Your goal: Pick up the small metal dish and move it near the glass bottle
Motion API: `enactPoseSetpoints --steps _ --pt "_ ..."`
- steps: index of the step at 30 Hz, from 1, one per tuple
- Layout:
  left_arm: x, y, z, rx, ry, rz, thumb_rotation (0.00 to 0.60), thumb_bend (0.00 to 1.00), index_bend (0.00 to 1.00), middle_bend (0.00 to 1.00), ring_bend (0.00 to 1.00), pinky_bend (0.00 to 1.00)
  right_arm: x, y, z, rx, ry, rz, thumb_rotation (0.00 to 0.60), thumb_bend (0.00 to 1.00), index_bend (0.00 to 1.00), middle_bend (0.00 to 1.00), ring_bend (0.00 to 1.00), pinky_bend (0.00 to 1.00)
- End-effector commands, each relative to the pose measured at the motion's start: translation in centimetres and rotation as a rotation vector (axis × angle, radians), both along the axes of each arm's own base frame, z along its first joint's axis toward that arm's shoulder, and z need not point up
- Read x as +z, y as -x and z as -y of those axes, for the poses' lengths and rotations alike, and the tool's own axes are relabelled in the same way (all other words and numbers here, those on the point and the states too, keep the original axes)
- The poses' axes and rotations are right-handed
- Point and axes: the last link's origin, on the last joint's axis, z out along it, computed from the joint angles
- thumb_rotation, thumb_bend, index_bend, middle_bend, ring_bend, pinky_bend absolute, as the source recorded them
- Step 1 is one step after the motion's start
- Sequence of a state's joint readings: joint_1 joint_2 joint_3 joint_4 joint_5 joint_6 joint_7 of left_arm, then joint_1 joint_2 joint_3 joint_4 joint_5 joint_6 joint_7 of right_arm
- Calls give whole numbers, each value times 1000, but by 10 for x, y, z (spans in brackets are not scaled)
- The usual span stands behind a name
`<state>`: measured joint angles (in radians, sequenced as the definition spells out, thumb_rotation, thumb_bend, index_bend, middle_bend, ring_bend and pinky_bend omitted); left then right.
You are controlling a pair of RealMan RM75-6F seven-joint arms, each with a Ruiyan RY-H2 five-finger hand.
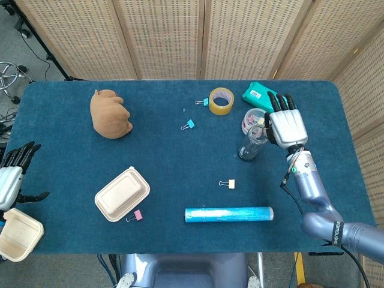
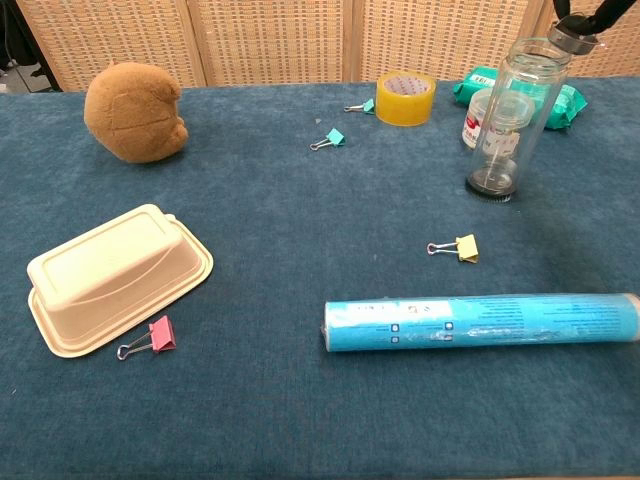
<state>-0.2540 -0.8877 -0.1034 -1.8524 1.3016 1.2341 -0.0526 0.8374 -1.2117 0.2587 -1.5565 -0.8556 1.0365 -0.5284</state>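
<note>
The dark blue cloth-covered surface (image 1: 180,156) fills most of the head view. At its right side stands the tall clear glass bottle (image 2: 510,118), upright, with a small clear plastic jar (image 1: 252,120) holding coloured bits just behind it and a teal green packet (image 1: 259,93) with a white barcode label beyond; the print on that label is too small to read. The right hand (image 1: 287,122), white-backed with black fingers, hovers just right of the bottle top, fingers stretched out and apart, gripping the small metal dish; in the chest view only its dark fingertips (image 2: 585,18) show at the upper right corner, near the bottle's mouth. The small metal dish can be made out in the chest view.

Upper centre lies a yellow roll of tape (image 1: 221,100) with a teal binder clip (image 1: 201,102) beside it and another teal binder clip (image 1: 188,125) lower left. A yellow binder clip (image 2: 456,247) sits right of centre, above a long blue foil-wrapped tube (image 2: 480,320) whose white printed label is illegible. A brown plush lump (image 1: 110,113) rests upper left. A cream lidded food box (image 2: 115,277) lies lower left with a pink binder clip (image 2: 150,337) touching its rim.

The left hand (image 1: 13,174) hangs at the far left edge, off the surface, fingers spread and holding nothing, above another cream food box (image 1: 18,234)
</note>
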Motion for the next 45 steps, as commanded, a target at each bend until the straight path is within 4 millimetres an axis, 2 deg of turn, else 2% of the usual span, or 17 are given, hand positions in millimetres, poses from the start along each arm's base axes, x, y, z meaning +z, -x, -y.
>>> enactPoseSetpoints --steps 1,8,22,24,26,28,30,31,38,45 --pt "0 0 0 -1 1 0 600 0 0 0 0 0 -2 -2 0 2 -3 1 600 639 676 0 0 0" --pt "0 0 0 3 -1 2 600 0 0 0 0 0 -10 -14 2 25 -13 -4 600 639 679 0 0 0" --pt "5 2 2 4 -7 18 600 0 0 0 0 0 -24 -18 3 9 -29 -13 600 638 673 0 0 0" --pt "5 2 1 4 -8 19 600 0 0 0 0 0 -25 -18 2 9 -32 -12 600 639 626 0 0 0" --pt "6 2 1 5 -8 21 600 0 0 0 0 0 -26 -18 1 14 -42 -12 600 639 522 0 0 0" --pt "6 2 1 5 -8 20 600 0 0 0 0 0 -26 -17 0 16 -55 -15 600 639 356 0 0 0" --pt "6 2 1 6 -7 21 600 0 0 0 0 0 -26 -16 -1 17 -59 -17 600 638 247 0 0 0" --pt "6 2 1 6 -7 21 600 0 0 0 0 0 -25 -15 -1 16 -61 -17 600 639 224 0 0 0" --pt "5 2 1 5 -4 22 600 0 0 0 0 0 -19 -14 -1 14 -53 -10 600 639 203 0 0 0" --pt "6 2 1 6 -5 25 600 0 0 0 0 0 -6 -20 -6 33 -34 22 600 638 246 0 0 0"
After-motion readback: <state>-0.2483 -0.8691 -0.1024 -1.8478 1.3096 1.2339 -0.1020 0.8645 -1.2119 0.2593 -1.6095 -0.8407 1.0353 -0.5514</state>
